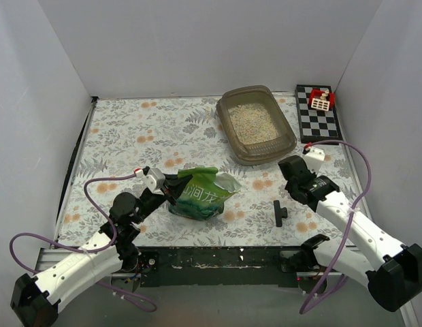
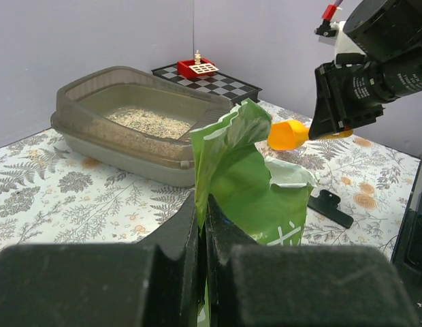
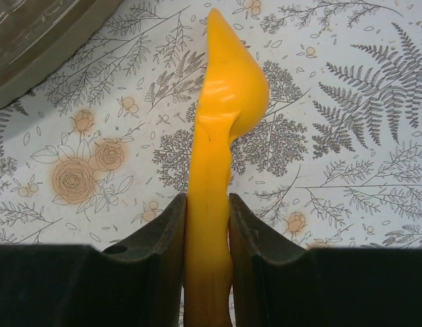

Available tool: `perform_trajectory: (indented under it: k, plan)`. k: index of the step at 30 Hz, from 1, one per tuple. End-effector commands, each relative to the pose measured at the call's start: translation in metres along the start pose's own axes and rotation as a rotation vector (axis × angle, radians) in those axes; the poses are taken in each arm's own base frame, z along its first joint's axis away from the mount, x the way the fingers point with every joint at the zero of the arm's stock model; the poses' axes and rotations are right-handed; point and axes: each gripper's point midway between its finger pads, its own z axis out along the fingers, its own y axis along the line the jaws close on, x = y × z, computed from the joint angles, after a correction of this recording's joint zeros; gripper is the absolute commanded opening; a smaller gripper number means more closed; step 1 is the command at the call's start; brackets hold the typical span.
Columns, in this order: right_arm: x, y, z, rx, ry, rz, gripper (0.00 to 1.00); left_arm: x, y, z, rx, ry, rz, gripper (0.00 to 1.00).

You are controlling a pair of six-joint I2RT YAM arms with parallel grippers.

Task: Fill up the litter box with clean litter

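Note:
The grey-brown litter box [image 1: 225,120] stands at the back right of the table, with pale beige clean litter [image 1: 254,124] spread over its floor. Both also show in the left wrist view: the box [image 2: 116,151] and the litter [image 2: 147,121]. My left gripper [image 1: 171,189] is shut on the torn top edge of the green foil bag [image 1: 201,195], which stands open, and my fingers [image 2: 202,212] pinch the bag [image 2: 252,182]. My right gripper [image 3: 205,204] is shut on the handle of the yellow-orange scoop [image 3: 228,88], held above the cloth. The scoop [image 2: 287,134] hovers well to the right of the bag.
A black-and-white checkered board [image 1: 318,119] with a small red and white piece [image 1: 321,101] lies to the right of the box. A black T-shaped part [image 1: 280,212] lies on the flowered cloth near the front. White walls close in three sides.

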Motion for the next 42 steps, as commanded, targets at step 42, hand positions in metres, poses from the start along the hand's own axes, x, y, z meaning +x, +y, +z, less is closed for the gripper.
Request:
perform_trajectory:
  k: [42]
  plan:
    - [-0.004,0.183,-0.132,-1.495,-0.486,-0.778,0.73,-0.065,0.031,-0.013,-0.249,-0.103,-0.203,0.00]
